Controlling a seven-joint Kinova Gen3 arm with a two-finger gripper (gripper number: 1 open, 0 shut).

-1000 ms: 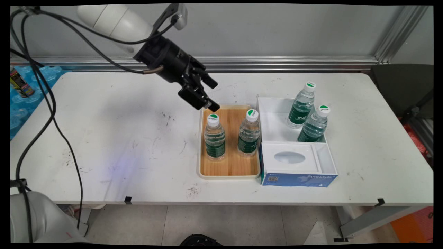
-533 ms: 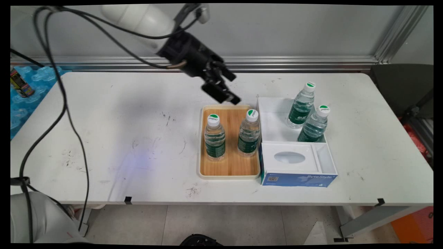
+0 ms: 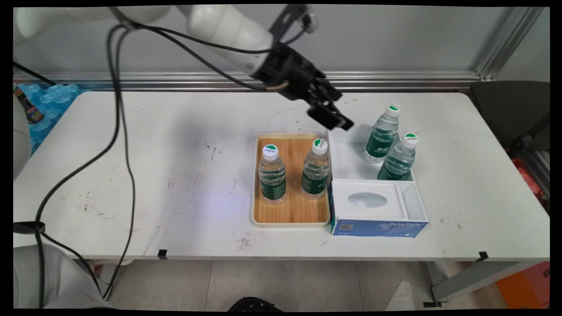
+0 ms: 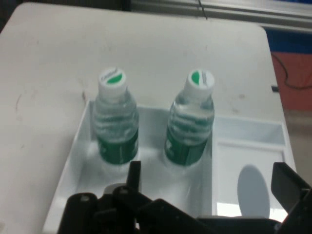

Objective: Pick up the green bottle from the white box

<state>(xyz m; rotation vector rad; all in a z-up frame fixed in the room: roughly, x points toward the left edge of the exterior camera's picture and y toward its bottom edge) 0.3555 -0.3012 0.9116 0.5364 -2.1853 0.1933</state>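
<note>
Gripper [image 3: 336, 117] up over far-left corner of white box [image 3: 347, 160], tilted down to the right, nothing in it. Fingers [image 4: 134, 176] spread apart, released, as seen in hand view w/ one finger low left and the other low right. Black cables [image 3: 123, 131] draped from arm down past worktop's near edge.

White box on worktop [image 3: 145, 175], right of centre, w/ blue front panel and an oval cut-out in its near section. Far section holds 2 water bottles, upright, green labels, white caps w/ green mark: far bottle [image 3: 383, 134] and near bottle [image 3: 398, 159], close together, near one just right of and in front of the other. In hand view same pair side by side, far bottle [image 4: 115, 122] at left, near bottle [image 4: 190, 119] at right, both ahead of the fingers, not touched.

Wooden tray [image 3: 290, 215] w/ cream rim just left of box, edges touching or nearly so; can't tell which. 2 more bottles upright on it: left bottle [image 3: 271, 175] and right bottle [image 3: 316, 169], apart from each other, right one near tray's box-side rim.

Blue plastic sheet [image 3: 48, 103] off worktop's far-left end, w/ a small can [image 3: 27, 107] on it, partly hidden.
</note>
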